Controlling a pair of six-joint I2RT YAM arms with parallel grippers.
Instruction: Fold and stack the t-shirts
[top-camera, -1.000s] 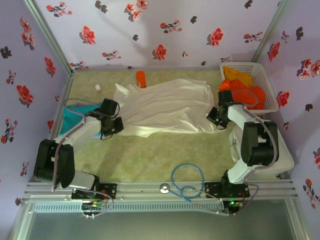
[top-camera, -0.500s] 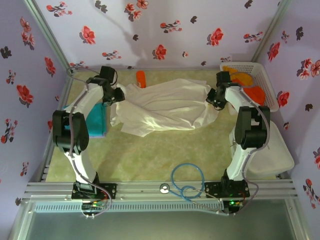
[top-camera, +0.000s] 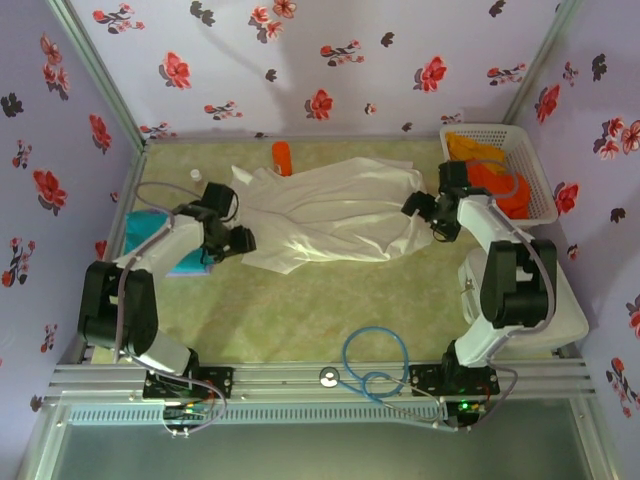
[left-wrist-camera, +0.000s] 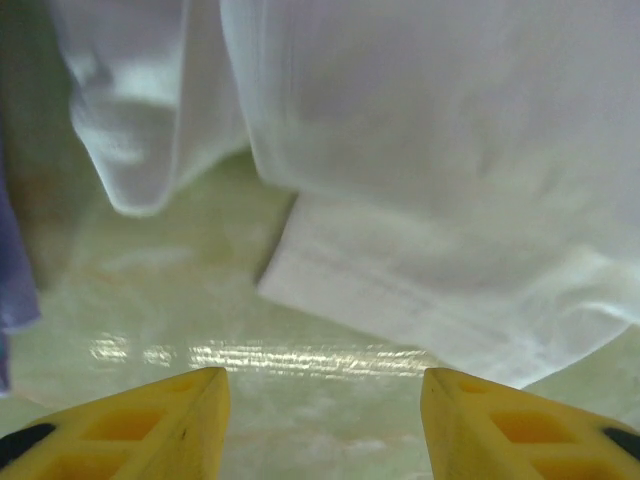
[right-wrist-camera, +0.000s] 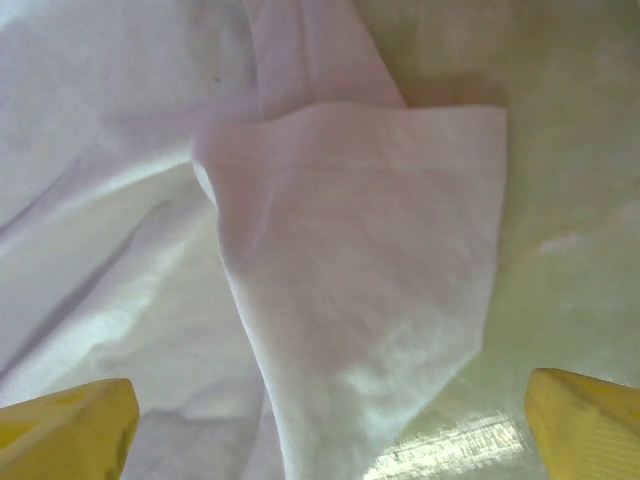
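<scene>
Lying rumpled on the desk (top-camera: 300, 310), the white t-shirt (top-camera: 330, 215) stretches from the left tool (left-wrist-camera: 322, 385) to the right tool (right-wrist-camera: 330, 390). Both tools stand spread, apparently gripping nothing.

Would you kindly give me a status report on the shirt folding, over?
Left end effector open at white t-shirt left edge; right end effector open at its right side. Shirt spread wide, rumpled, not stacked. Orange bottle by its far edge.

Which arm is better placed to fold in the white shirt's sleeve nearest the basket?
Right: the right gripper hangs open over that sleeve of the white t-shirt; the left gripper is at the opposite edge.
</scene>
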